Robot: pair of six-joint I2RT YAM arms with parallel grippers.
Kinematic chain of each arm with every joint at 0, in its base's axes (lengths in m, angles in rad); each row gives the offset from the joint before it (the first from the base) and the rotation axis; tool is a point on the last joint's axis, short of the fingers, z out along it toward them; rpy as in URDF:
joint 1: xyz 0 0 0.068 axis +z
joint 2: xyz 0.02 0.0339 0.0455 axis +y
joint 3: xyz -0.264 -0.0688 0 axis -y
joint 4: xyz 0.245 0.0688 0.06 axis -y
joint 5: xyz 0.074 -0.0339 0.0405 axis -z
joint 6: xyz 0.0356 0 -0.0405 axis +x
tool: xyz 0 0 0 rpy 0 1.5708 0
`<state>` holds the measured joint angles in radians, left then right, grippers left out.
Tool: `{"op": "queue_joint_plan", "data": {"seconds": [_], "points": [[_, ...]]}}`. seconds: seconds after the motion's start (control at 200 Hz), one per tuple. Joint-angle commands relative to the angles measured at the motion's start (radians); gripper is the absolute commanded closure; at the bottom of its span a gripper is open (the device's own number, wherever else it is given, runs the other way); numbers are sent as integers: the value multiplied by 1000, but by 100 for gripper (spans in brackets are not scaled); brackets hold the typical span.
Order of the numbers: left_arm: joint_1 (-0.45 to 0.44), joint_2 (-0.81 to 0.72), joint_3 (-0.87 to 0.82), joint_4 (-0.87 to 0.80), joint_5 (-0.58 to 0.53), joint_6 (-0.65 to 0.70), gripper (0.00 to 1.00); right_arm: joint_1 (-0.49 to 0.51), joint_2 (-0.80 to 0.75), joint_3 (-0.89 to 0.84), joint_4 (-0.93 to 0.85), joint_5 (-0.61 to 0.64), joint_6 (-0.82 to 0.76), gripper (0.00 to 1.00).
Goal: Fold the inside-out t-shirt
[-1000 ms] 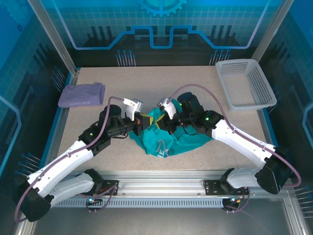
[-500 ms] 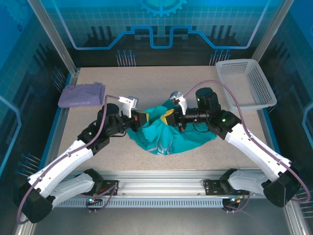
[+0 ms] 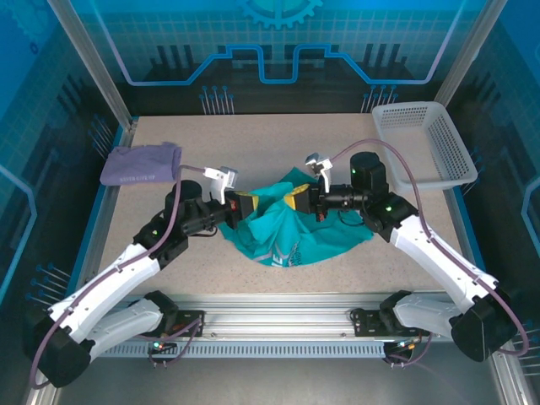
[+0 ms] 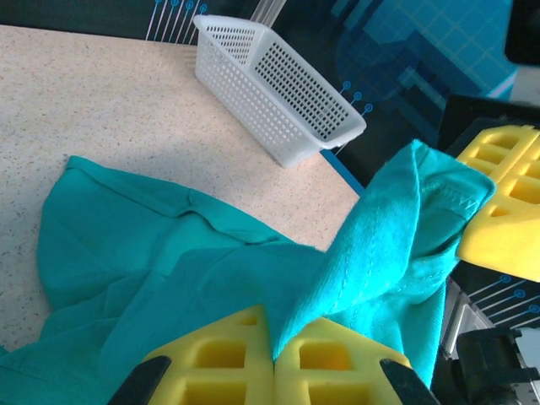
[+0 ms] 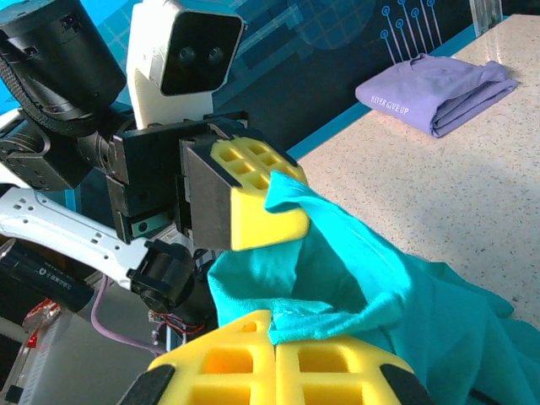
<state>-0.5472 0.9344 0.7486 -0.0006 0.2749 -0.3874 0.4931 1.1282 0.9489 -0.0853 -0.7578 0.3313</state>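
While both arms have cloth pinched, what matters to me is the line between the two grips. The inside-out t-shirt [image 3: 291, 243] sits bunched on the table [image 3: 253, 143], well off the near-left corner of the basket [image 3: 422, 143], with one fold lifted clear of the heap. My left gripper [image 3: 243, 205] is clamped tight on one end of that fold, jaws pressed together with teal cloth squeezed out between them. My right gripper [image 3: 297, 199], the one closer to the basket, is closed just as hard on the other end. The short span between them runs along a line pointing roughly at the basket's near side, and the rest of the shirt hangs below, on the side away from the basket's far rim. I judge the coming move to be a release of the cloth, right hand opening first and then the left.
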Motion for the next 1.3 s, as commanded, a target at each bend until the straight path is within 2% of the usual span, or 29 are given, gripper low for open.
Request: {"op": "queue_joint_plan", "data": {"seconds": [0.0, 0.205, 0.35, 0.44, 0.565, 0.705, 0.86, 0.95, 1.03, 1.095, 1.135, 1.215, 1.295], "points": [[28, -18, -10, 37, 8, -28, 100, -29, -52, -24, 62, -65, 28, 100], [41, 9, -13, 39, 11, -31, 100, -41, -76, -50, 84, -122, 26, 100], [42, 12, -14, 37, 18, -19, 100, -43, -79, -61, 69, -87, 25, 99], [42, 12, -13, 37, 36, -13, 100, -46, -84, -43, -29, 37, 3, 87], [41, 15, -12, 57, 84, -6, 100, -10, -64, 41, -264, 214, -148, 67], [42, 19, -4, 59, 127, 9, 100, 60, -58, 105, -346, 316, -278, 55], [40, 15, -3, 62, 162, 20, 100, 136, 24, 185, -397, 340, -381, 47], [40, 14, -1, 60, 179, 24, 100, 152, 87, 225, -403, 303, -391, 38], [40, 11, -1, 59, 192, 25, 100, 174, 142, 241, -384, 275, -386, 35], [41, 6, -3, 59, 198, 30, 100, 189, 182, 247, -364, 265, -376, 36], [40, 2, -6, 57, 189, 31, 100, 190, 203, 248, -348, 237, -363, 42], [40, -13, -6, 28, 129, 34, 100, 190, 225, 233, -294, 176, -319, 69], [40, -25, 6, -52, -28, 36, 96, 186, 224, 193, -176, 124, -223, 92]]}}
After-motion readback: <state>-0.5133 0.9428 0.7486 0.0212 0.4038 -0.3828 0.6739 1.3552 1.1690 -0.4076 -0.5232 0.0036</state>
